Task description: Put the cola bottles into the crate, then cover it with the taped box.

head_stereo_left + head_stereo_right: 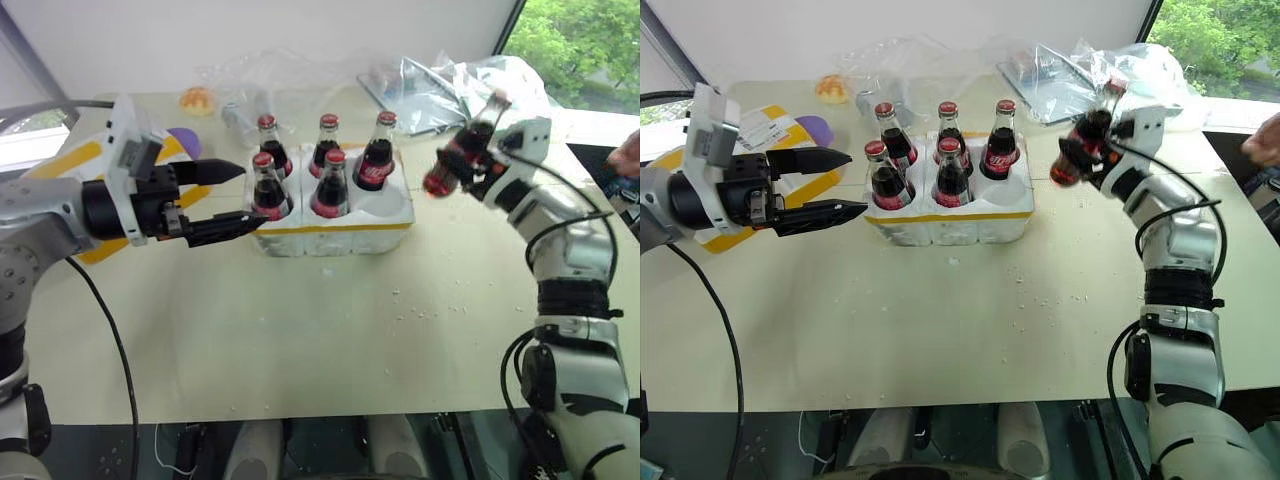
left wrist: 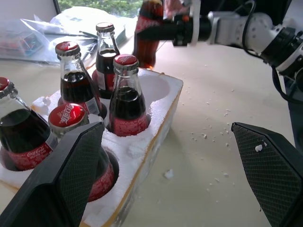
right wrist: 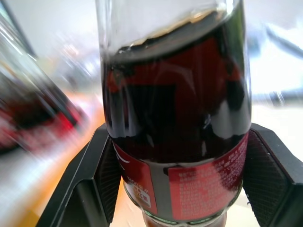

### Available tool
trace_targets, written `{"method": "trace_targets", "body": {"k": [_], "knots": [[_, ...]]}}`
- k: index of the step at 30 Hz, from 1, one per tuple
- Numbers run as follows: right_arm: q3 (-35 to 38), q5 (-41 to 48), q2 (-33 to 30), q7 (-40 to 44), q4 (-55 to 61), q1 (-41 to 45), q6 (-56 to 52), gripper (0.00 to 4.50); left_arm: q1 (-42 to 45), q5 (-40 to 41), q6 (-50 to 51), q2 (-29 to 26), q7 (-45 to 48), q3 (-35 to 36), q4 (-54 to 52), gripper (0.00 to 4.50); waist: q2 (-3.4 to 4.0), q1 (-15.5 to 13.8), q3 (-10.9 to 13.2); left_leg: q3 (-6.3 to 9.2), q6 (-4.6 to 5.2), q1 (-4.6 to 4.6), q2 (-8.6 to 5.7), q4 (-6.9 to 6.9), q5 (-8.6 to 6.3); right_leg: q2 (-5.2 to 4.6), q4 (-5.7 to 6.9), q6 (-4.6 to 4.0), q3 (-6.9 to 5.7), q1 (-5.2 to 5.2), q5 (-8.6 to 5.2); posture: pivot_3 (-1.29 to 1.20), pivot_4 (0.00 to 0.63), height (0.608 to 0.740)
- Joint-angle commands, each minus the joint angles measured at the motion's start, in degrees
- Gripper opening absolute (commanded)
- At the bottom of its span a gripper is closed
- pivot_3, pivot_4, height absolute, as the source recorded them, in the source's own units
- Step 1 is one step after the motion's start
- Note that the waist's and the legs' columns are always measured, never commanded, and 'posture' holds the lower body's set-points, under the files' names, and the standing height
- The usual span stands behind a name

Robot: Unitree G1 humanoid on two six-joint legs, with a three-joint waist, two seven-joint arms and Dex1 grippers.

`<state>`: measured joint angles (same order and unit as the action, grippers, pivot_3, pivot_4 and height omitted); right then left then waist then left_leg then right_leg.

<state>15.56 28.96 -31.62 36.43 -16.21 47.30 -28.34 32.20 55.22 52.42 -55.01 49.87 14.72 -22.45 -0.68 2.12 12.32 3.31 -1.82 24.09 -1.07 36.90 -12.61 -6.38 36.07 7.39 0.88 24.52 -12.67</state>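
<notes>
Right wrist view: jaws clamp a tilted, dark-filled, red-labelled cola bottle [image 3: 175, 118]; left jaws gape.

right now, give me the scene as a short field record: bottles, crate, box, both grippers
bottles in crate: five cola bottles, upright
sixth bottle: held bottle, tilted, in the air to the crate's right
crate: one hole empty, front right
taped box: on the table behind the left gripper, not yet on the crate
left gripper: open, holding nothing, beside the crate's left end
right gripper: shut on the held bottle
</notes>
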Motion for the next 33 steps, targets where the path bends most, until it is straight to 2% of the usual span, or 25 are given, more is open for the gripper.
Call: {"method": "trace_targets", "body": {"k": [1, 9, 17, 26, 28, 30, 33], "knots": [[1.8, 6.5, -1.3, 3.2, 9.7, 1.9, -4.0, 2.79, 0.6, 0.3, -0.6, -0.3, -0.1, 1.2, -0.6, 4.50, -0.03, 0.1, 0.0, 0.01, 0.00, 0.00, 0.00, -0.01, 0.00, 0.00, 0.00, 0.00, -0.01, 0.00, 0.00, 0.00, 0.150, 0.737], [-3.6, 7.7, -0.5, 6.8, 18.5, -3.4, -7.8, 2.79, 0.0, 0.2, -0.9, 0.1, -0.3, 1.4, -0.7, 4.50, -0.03, 0.2, 0.0, -0.01, 0.02, 0.02, -0.01, 0.04, -0.01, -0.01, -0.01, 0.00, 0.00, -0.01, 0.00, 0.00, 0.150, 0.737], [-8.7, 4.7, 0.2, 8.8, 19.1, -6.3, -6.1, 2.79, -0.4, 0.2, -1.1, 0.0, -0.5, 1.8, -0.7, 4.50, -0.04, 0.3, 0.0, 0.00, 0.02, 0.02, 0.00, 0.04, -0.01, 0.00, -0.01, 0.00, -0.01, 0.00, 0.00, 0.00, 0.150, 0.737], [-11.2, 2.1, 0.3, 10.6, 17.4, -5.4, -4.6, 2.79, -0.6, 0.2, -1.1, -0.3, -0.6, 2.1, -1.0, 4.50, -0.04, 0.3, 0.0, 0.00, 0.02, 0.04, 0.00, 0.06, -0.01, 0.00, -0.01, 0.00, 0.00, 0.01, 0.00, 0.00, 0.150, 0.737], [-12.3, 1.6, -0.1, 11.6, 16.9, -5.3, -5.4, 3.80, -0.7, 0.1, -1.2, -0.3, -0.6, 2.2, -1.1, 4.50, -0.04, 0.3, 0.0, 0.00, 0.02, 0.04, 0.00, 0.06, -0.01, 0.00, -0.01, 0.00, 0.00, 0.01, 0.00, 0.00, 0.150, 0.737], [-13.9, 1.1, -0.8, 13.9, 17.3, -5.4, -5.5, 4.39, -0.8, 0.2, -1.2, -0.3, -0.7, 2.2, -1.2, 4.50, -0.04, 0.3, 0.0, 0.00, 0.02, 0.03, 0.00, 0.06, -0.01, 0.00, -0.01, 0.00, 0.00, 0.01, 0.00, 0.00, 0.150, 0.737], [-15.1, 0.3, -1.5, 15.7, 17.4, -5.1, -5.1, 4.39, -1.1, 0.1, -1.3, -0.4, -0.6, 2.4, -1.4, 4.50, -0.07, 0.3, 0.0, -0.01, 0.02, 0.03, 0.00, 0.08, -0.01, 0.00, 0.00, 0.00, 0.00, 0.00, 0.00, 0.00, 0.150, 0.737]]}}
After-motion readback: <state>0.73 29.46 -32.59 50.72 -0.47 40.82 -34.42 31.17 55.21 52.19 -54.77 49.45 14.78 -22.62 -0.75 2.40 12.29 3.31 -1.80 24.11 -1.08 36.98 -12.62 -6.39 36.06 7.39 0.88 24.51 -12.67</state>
